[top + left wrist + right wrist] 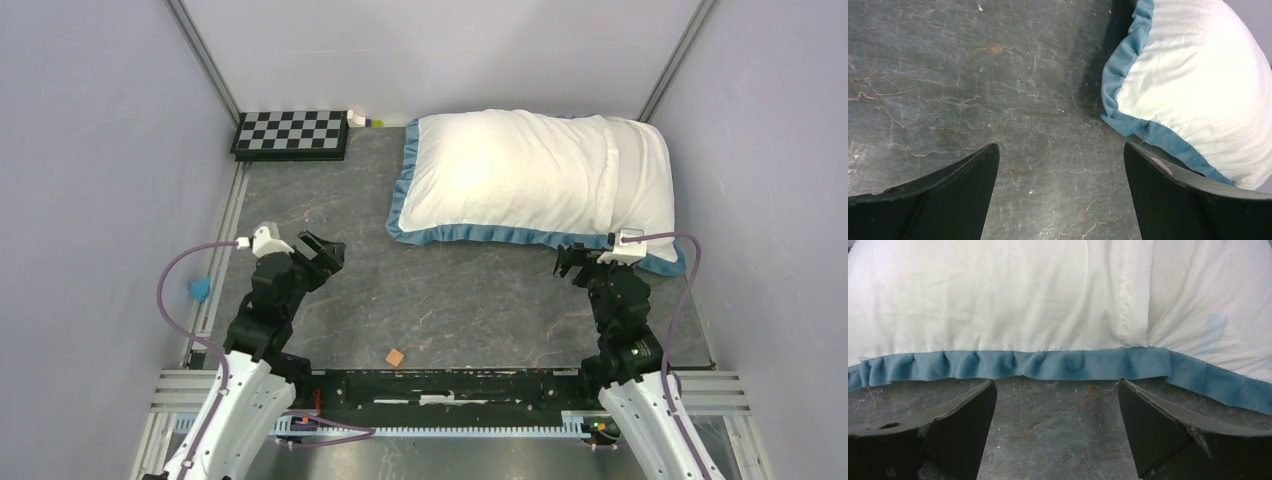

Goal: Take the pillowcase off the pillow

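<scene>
Counter (450,300): dark grey, marble-patterned, pale veins. Pale lavender-grey walls (90,150) on three sides, with aluminium rails (205,60) at the far corners. Black-and-white checkerboard (291,134) lies far left. Small tan cube (395,356) sits near the front edge. Lighting is even.

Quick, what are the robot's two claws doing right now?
Left gripper: open, holding nothing.
Right gripper: open, holding nothing, just short of the pillowcase.

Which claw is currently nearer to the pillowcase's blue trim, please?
Right. The right claw sits just before the pillowcase, facing its front trim; the left claw is farther away, off its left corner.
</scene>
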`<control>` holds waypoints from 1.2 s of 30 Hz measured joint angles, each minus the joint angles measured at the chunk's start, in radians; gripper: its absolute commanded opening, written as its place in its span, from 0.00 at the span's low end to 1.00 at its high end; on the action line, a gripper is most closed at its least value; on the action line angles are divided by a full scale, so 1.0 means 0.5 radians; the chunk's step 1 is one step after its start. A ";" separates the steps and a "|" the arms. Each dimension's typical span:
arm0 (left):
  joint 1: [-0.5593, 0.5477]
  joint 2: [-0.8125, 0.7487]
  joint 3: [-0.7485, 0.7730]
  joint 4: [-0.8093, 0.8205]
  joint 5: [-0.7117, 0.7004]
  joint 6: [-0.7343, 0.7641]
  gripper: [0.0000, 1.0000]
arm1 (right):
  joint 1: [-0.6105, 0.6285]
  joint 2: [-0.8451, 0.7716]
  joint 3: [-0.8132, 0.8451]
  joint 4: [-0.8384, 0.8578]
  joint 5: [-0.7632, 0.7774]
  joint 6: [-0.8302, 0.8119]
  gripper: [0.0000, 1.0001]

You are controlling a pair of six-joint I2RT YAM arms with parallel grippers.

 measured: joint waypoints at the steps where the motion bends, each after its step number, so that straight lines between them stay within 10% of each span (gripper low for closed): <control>1: 0.000 0.005 0.000 0.001 0.021 0.000 1.00 | -0.001 0.006 -0.001 0.008 -0.014 0.004 0.98; 19: 0.000 0.175 -0.232 0.689 0.665 -0.072 1.00 | 0.000 0.632 -0.001 0.495 -0.330 0.278 0.98; 36: 0.000 0.038 -0.372 0.788 0.624 -0.188 1.00 | -0.193 1.566 0.364 0.964 -0.536 0.573 0.98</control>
